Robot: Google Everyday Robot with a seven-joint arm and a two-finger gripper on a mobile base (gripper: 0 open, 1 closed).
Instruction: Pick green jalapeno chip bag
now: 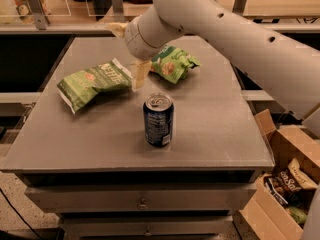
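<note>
The green jalapeno chip bag [95, 81] lay flat on the left part of the grey table [215, 119], its long side slanting up toward the right. Just beside its right end hung the gripper [140, 74], pointing down between that bag and a shorter green chip bag [172, 63] farther right. The gripper was spread open. A dark blue soda can [158, 119] stood upright nearer the front edge. A cardboard box [292, 149] of snacks sat beside the table, to its right.
</note>
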